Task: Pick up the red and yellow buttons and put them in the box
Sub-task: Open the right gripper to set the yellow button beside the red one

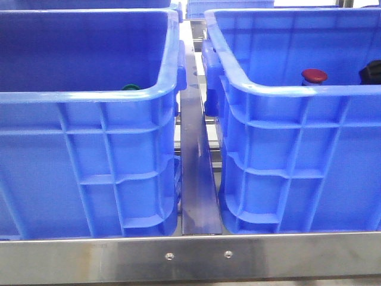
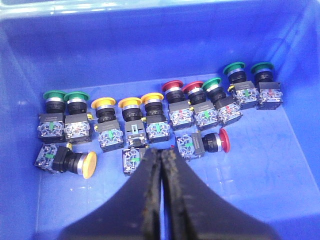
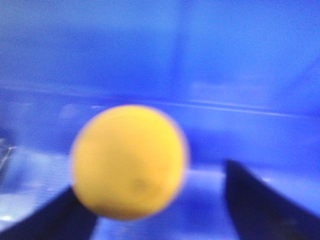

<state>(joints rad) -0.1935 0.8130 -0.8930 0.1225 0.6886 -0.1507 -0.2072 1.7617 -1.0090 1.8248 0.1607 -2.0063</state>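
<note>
While left gripper (image 2: 161, 165) hangs closed above buttons, right gripper (image 3: 155, 200) spread wide around yellow button (image 3: 129, 161).

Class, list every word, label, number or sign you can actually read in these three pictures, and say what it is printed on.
No text can be read in any view.
The contact blocks under the buttons in the left wrist view carry small green and red marks: too small to read.
The metal rail in the front view has a faint mark: too faint to read.
The right wrist view shows only a blurred yellow cap: no lettering.
</note>
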